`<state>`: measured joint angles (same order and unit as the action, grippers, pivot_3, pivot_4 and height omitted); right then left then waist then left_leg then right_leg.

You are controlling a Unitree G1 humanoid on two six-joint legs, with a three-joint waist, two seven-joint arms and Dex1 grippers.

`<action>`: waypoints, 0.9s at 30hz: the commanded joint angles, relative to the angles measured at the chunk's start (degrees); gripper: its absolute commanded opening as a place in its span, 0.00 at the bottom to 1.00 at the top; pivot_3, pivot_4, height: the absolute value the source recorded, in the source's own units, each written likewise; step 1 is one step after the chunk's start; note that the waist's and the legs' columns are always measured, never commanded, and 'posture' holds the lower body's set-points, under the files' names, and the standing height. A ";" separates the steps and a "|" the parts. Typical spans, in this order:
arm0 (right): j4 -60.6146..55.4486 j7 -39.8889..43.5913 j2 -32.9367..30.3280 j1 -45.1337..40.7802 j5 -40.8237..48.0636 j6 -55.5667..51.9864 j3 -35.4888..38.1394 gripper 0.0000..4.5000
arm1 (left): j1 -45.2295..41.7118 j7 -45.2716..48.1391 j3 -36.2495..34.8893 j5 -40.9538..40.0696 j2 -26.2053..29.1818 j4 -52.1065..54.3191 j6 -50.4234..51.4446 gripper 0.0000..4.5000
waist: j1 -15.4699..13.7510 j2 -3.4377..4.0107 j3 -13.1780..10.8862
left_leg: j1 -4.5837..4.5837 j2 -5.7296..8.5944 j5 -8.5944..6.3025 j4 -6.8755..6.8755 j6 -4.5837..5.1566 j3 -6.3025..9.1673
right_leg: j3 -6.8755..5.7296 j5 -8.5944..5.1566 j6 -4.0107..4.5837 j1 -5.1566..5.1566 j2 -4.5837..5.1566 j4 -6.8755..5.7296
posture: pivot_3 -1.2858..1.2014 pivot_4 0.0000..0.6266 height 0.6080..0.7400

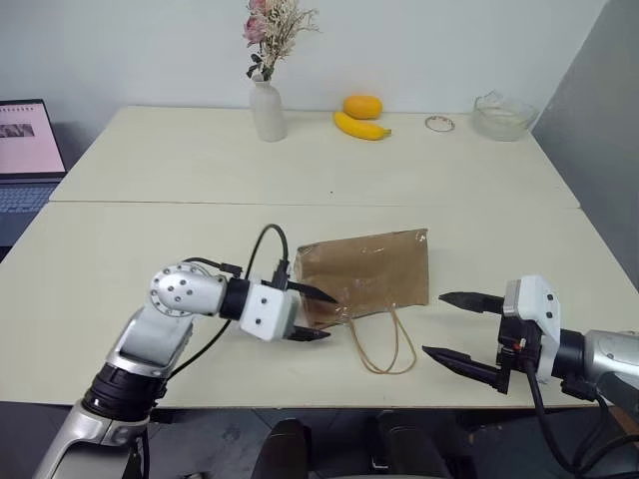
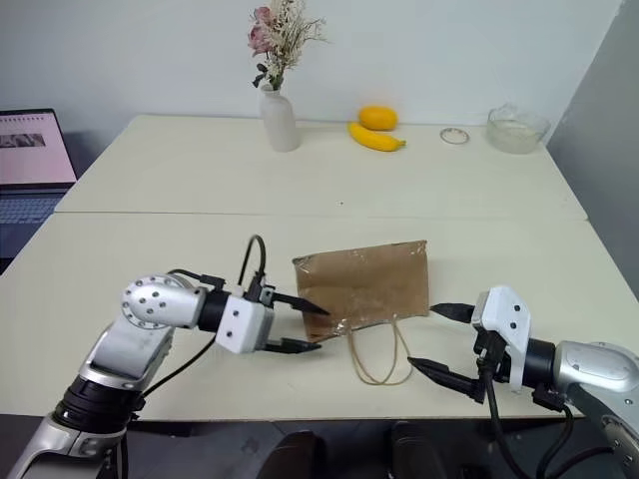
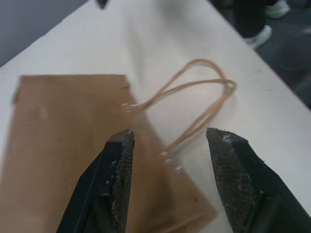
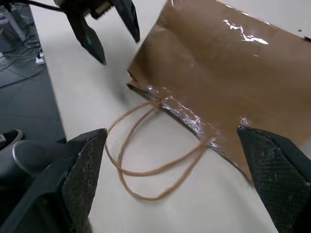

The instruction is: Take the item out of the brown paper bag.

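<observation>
In the left eye view, the brown paper bag (image 1: 371, 275) lies flat on the near table (image 1: 120, 289), its mouth toward the robot and its string handles (image 1: 384, 344) looped out over the tabletop. The left pincer (image 1: 312, 314) sits at the bag's near left corner with its two black fingers parted, holding nothing. The right pincer (image 1: 461, 329) hovers to the right of the handles, spread wide and empty. On the far table stand a white vase (image 1: 268, 110) of dried flowers, a banana (image 1: 360, 127) touching an orange fruit (image 1: 362, 106), and a glass bowl (image 1: 503, 115); a laptop (image 1: 28, 150) sits at far left. The left wrist view shows its fingers (image 3: 116, 179) apart above the bag's open edge. The right wrist view shows broad fingers (image 4: 82, 170) flanking the handles, clear of the bag. The ketchup bottle cannot be made out.
</observation>
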<state>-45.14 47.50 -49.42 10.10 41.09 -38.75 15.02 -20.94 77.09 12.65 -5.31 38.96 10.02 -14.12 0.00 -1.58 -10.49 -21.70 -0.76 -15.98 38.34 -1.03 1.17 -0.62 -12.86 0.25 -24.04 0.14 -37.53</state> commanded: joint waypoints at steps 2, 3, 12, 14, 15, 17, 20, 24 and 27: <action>-2.73 0.23 -1.47 -0.19 2.91 -1.23 1.10 1.00 | -2.21 -3.96 4.91 6.94 -2.32 -5.12 -7.75 0.53 | -0.05 0.00 0.00 | 0.00 0.01 0.00 0.00 0.00 -0.04 | -0.01 0.00 0.00 0.00 0.00 0.00 | 0.52 0.24 1.00; -2.99 0.06 -1.69 -0.32 3.21 -1.57 1.00 1.00 | -2.83 -4.55 6.06 8.24 -2.86 -6.83 -9.55 0.53 | -0.05 0.00 0.00 | -0.01 0.02 0.00 0.01 0.00 -0.04 | -0.01 0.00 -0.01 0.00 0.00 0.00 | 0.52 0.24 1.00; -5.13 -1.76 -3.16 0.37 5.32 -4.15 2.19 1.00 | -7.87 -9.04 11.45 12.51 -8.40 -16.73 -15.76 0.53 | -0.07 -0.01 0.01 | -0.03 0.01 0.00 0.01 0.00 -0.09 | -0.02 0.01 -0.01 0.00 -0.02 0.00 | 0.52 0.24 1.00; -5.48 -2.13 -3.29 0.43 5.58 -4.54 2.31 1.00 | -8.76 -9.56 11.89 12.49 -9.46 -17.85 -15.75 0.53 | -0.07 -0.01 0.01 | -0.07 0.02 0.00 0.06 0.00 -0.07 | -0.04 0.01 -0.02 0.00 -0.01 -0.01 | 0.52 0.24 1.00; -5.60 -2.29 -3.38 0.43 5.69 -4.68 2.32 1.00 | -9.03 -9.62 12.16 12.40 -9.76 -18.22 -15.84 0.53 | -0.08 -0.01 0.01 | -0.08 0.02 0.00 0.08 0.00 -0.07 | -0.04 0.02 -0.03 0.00 -0.01 0.00 | 0.52 0.24 1.00; -5.80 -2.64 -3.62 0.49 5.98 -4.95 2.36 1.00 | -9.07 -9.32 12.56 11.25 -10.46 -18.08 -14.34 0.53 | 0.00 -0.01 0.01 | -0.08 0.02 0.00 0.08 0.00 -0.09 | -0.02 0.02 -0.04 0.00 -0.01 0.00 | 0.52 0.24 1.00; -6.02 -2.95 -4.11 0.83 5.92 -5.03 2.28 1.00 | -9.15 -9.58 13.24 11.34 -11.30 -18.26 -13.76 0.53 | -0.02 -0.01 0.01 | -0.07 0.01 0.00 0.08 0.00 -0.09 | -0.02 0.02 -0.04 0.00 -0.01 -0.01 | 0.52 0.24 1.00; -6.29 -3.27 -4.24 1.29 5.49 -4.85 2.03 1.00 | -9.12 -10.80 14.43 12.46 -12.64 -18.97 -14.74 0.49 | -0.05 -0.01 0.01 | -0.07 0.03 0.00 0.10 0.00 -0.08 | -0.03 0.02 -0.04 0.00 -0.01 -0.01 | 0.52 0.24 1.00; -5.99 -3.87 -4.63 1.34 4.49 -5.12 1.17 1.00 | -9.24 -11.25 14.67 12.05 -13.22 -18.74 -14.15 0.35 | -0.05 -0.01 0.01 | -0.08 0.03 0.00 0.10 0.00 -0.08 | -0.02 0.03 -0.05 0.00 -0.01 -0.01 | 0.52 0.24 1.00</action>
<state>-49.60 44.09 -53.43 11.66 46.07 -44.19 15.66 -29.41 66.73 27.11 7.35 26.21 -9.77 -28.07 -0.04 -1.59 -10.49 -21.78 -0.73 -15.98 38.43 -1.02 1.09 -0.64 -12.84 0.21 -24.03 0.13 -37.53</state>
